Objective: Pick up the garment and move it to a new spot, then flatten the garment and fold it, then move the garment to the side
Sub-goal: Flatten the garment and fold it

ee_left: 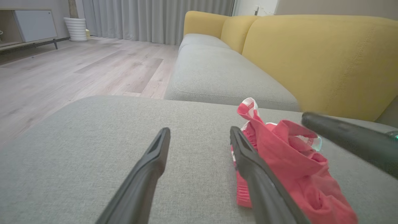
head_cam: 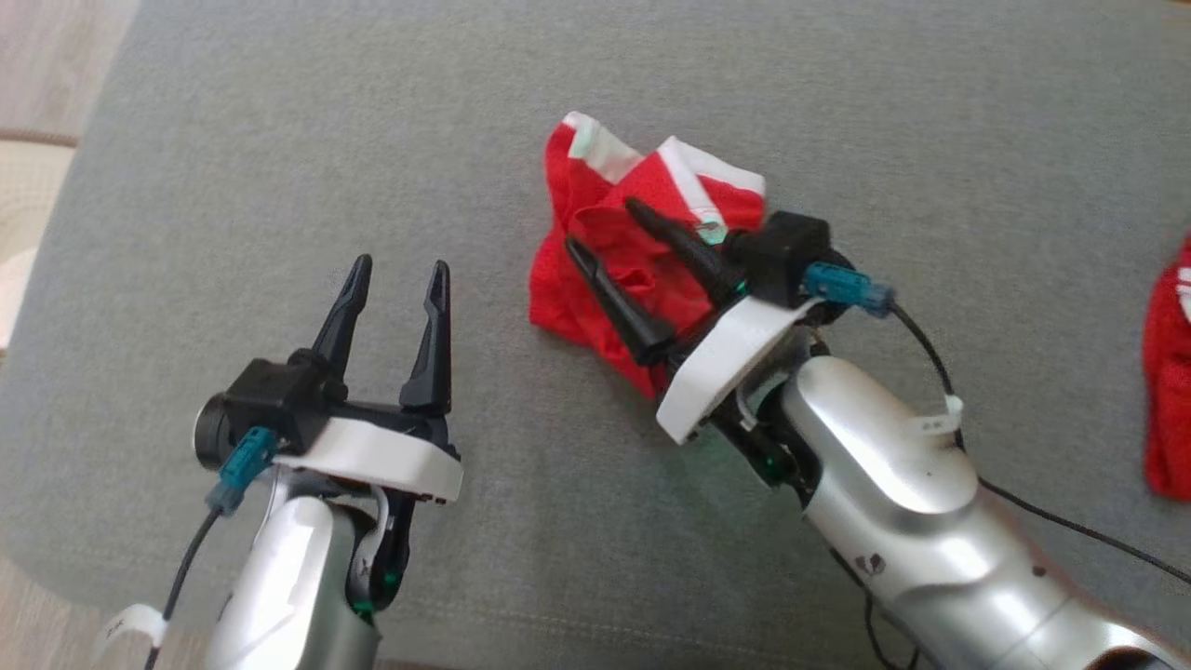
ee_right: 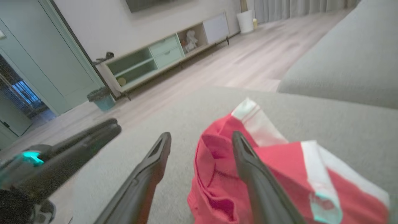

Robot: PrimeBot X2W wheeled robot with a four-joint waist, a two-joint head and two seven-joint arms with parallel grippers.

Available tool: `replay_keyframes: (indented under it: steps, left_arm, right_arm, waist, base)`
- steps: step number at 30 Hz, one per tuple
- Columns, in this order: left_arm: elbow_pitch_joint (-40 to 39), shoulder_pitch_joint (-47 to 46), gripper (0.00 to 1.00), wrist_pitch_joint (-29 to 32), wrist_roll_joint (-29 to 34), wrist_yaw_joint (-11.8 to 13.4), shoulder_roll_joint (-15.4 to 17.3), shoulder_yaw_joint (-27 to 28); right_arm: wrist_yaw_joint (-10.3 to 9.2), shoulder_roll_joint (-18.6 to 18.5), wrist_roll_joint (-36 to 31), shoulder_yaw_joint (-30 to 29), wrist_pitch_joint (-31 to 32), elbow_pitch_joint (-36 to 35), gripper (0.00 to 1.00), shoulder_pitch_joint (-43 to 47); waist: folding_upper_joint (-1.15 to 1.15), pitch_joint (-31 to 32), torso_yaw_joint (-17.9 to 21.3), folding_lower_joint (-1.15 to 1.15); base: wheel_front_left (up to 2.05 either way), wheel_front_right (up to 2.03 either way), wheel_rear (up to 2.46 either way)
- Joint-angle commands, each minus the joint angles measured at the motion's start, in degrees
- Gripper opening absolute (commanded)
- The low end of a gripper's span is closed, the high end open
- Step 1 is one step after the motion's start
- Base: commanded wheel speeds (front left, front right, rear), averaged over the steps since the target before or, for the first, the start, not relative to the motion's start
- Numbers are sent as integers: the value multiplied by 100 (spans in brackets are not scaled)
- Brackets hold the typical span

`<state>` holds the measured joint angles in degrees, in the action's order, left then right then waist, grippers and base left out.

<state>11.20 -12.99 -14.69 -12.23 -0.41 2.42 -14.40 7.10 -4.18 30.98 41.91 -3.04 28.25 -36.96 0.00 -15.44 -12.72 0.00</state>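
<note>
A broad grey sofa cushion (head_cam: pixel 279 140) carries the scene, with yellow backrests (ee_left: pixel 311 56) rising behind it and pale wooden floor (ee_left: pixel 62 68) beyond. Near the cushion's middle lies the garment (head_cam: pixel 586 195), red with white bands, crumpled into a loose heap and resting flat on the fabric. The right jaws stand wide apart directly over it, gripping nothing: in the head view both dark fingers (head_cam: pixel 609 302) cross the red cloth, while the right wrist view shows one finger above the heap and the other at its edge, with a raised fold between them. Whether the tips touch the cloth cannot be told. The left jaws, also spread wide and empty, hang over bare cushion to the garment's left, apart from it. A second red cloth (head_cam: pixel 1168 372) sits at the cushion's far right edge.
</note>
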Motion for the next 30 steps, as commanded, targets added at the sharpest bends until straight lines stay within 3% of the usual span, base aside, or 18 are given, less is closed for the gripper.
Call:
replay_keyframes:
  steps: [1, 8, 17, 20, 30]
  left_arm:
    - [-208, -42, 100, -30, 61, 22, 61, 200]
    - [-280, 45, 100, -30, 164, 40, 175, 330]
    - [-346, 204, 100, -30, 228, 74, 353, 400]
    - [-373, 271, 100, -30, 233, 89, 396, 399]
    - [-470, 382, 100, 3, 191, 152, 483, 425]
  right_arm:
    - [39, 130, -127, -85, -191, -304, 100, 45]
    - [39, 51, -984, -1460, -710, -1102, 100, 877]
    - [39, 42, -1925, -3340, -446, -2444, 100, 2397]
    - [39, 59, -2083, -3629, -288, -2831, 100, 2796]
    - [39, 115, -2163, -3822, -31, -3341, 100, 3224]
  waist:
    - [0, 70, 139, 0]
    - [0, 195, 533, 0]
    - [0, 342, 843, 0]
    - [0, 368, 890, 0]
    - [0, 362, 977, 0]
  base:
    - [0, 0, 0]
    - [0, 0, 0]
    - [0, 0, 0]
    - [0, 0, 0]
    - [0, 0, 0]
